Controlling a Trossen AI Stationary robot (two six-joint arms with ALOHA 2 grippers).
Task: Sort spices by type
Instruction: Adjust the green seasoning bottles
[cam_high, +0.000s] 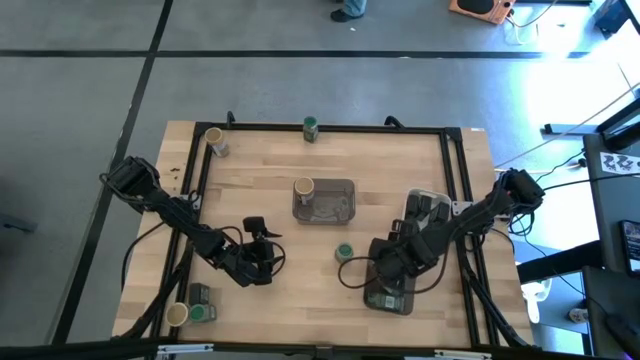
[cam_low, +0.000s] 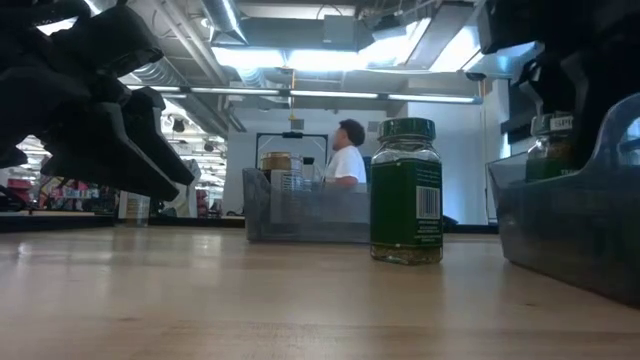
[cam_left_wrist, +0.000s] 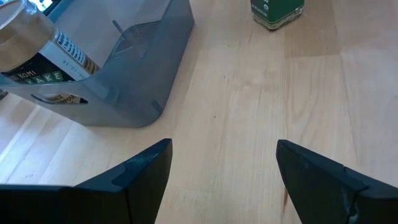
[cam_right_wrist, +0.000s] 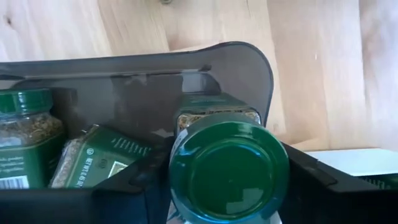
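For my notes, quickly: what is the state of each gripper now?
Left gripper: open, holding nothing.
Right gripper: around a green-lidded jar over the grey tray; grip cannot be told.

My right gripper (cam_right_wrist: 227, 180) sits over the dark plastic tray (cam_high: 390, 297) near the wooden table's (cam_high: 260, 170) front right corner, fingers either side of a green-lidded round jar (cam_right_wrist: 228, 172) among other jars in that tray. A translucent grey tray (cam_high: 325, 200) at the table's middle carries a tan-lidded jar (cam_high: 304, 187), and a lone green-lidded jar (cam_high: 344, 252) stands between the two trays.

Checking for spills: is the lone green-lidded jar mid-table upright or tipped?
Upright: the round green-lidded glass jar stands on its base on the wooden table, lid on top.
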